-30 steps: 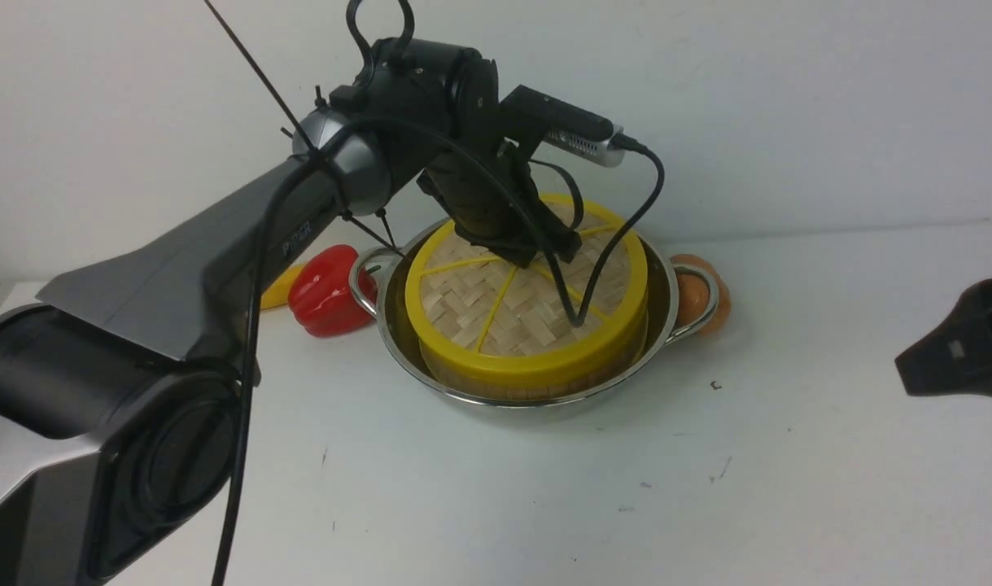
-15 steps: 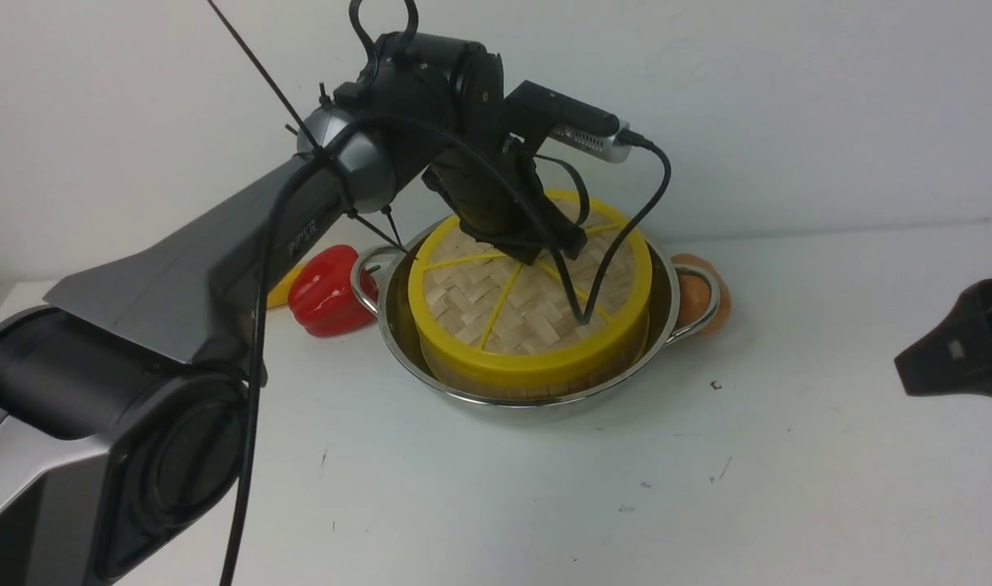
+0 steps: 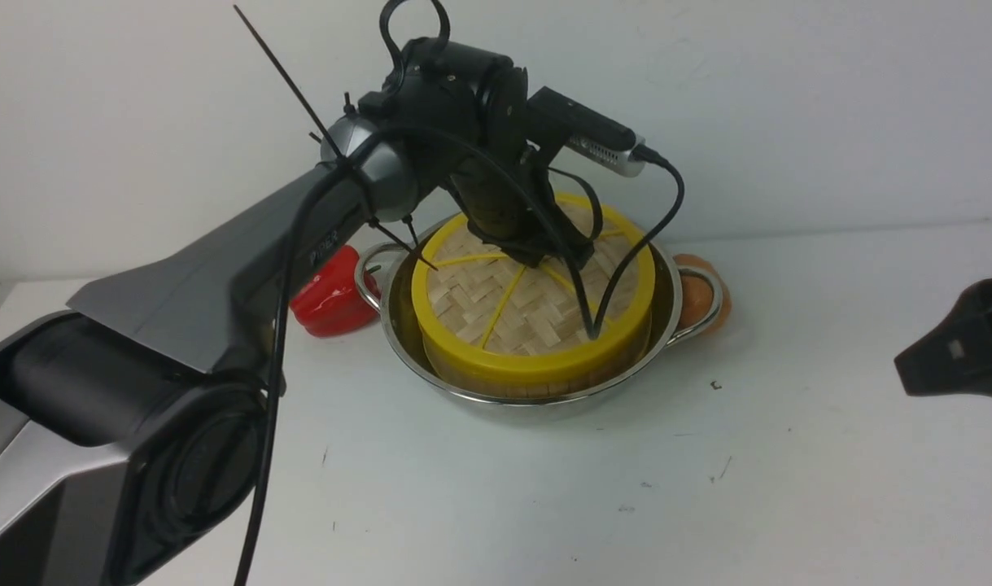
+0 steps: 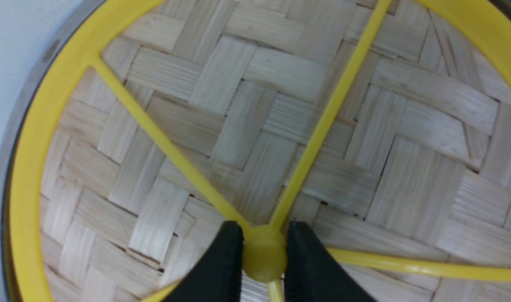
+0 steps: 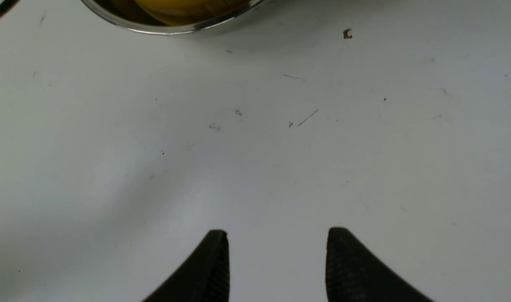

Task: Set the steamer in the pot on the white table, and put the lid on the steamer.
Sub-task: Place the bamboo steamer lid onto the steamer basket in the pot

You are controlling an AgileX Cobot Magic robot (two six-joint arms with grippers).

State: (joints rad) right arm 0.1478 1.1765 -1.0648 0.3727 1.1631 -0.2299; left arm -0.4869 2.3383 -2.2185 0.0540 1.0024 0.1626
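From the front, the left arm's wrist hides the middle of the lid (image 3: 536,313). The left wrist view shows what it covers: the left gripper (image 4: 264,235) pinches the yellow central knob (image 4: 263,262) between its two black fingers (image 4: 221,268), right where the spokes (image 4: 163,142) meet. The lid lies flat, knob up, on the steamer (image 3: 528,389). Whether it sits fully home, I can't tell from here. The steamer stands inside the pot (image 3: 666,277) on the white table (image 3: 707,488), with the pot's looped handles (image 3: 703,301) pointing left and right. A red bell pepper (image 3: 329,305) lies beside the left one. The right wrist view shows the right gripper (image 5: 276,235): jaws apart, holding nothing, over the tabletop short of the pot.
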